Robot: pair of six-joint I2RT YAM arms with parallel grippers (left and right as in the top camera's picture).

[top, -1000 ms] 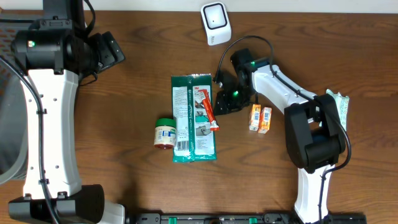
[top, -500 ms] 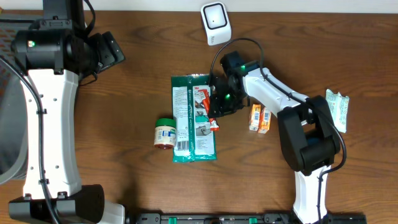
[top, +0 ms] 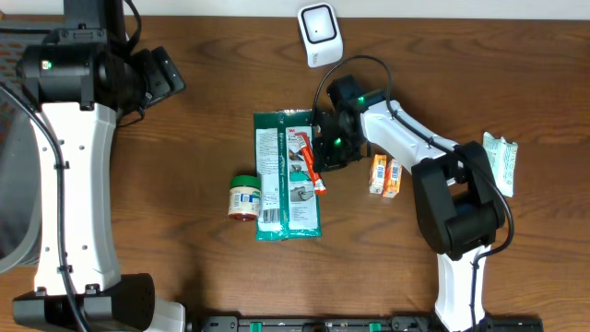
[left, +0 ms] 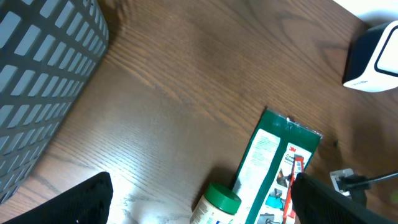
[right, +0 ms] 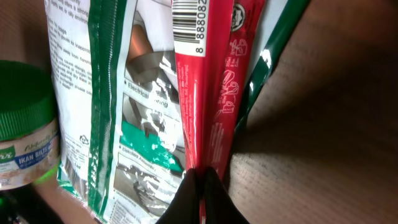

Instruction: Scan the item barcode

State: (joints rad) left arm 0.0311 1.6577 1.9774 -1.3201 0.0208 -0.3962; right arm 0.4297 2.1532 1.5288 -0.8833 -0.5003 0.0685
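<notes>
A slim red sachet [top: 312, 163] lies on top of a green-and-white packet [top: 286, 175] in the middle of the table. In the right wrist view the red sachet [right: 208, 87] shows a barcode [right: 187, 23] at its far end. My right gripper [right: 202, 198] is shut on the sachet's near edge, black fingertips pressed together over the red film. Overhead, my right gripper [top: 325, 150] sits at the packet's right side. The white scanner [top: 319, 34] stands at the table's back edge. My left gripper [left: 205, 208] hangs open high at the far left, holding nothing.
A green-lidded jar [top: 243, 196] stands left of the packet. Two small orange boxes [top: 386, 175] lie right of my right gripper. A white-green pouch [top: 501, 163] lies at the far right. A grey slotted basket [left: 37, 87] is left of the table.
My right gripper barely moved and closed on the red sachet's edge. The sachet shifted slightly. The left arm stayed still.
</notes>
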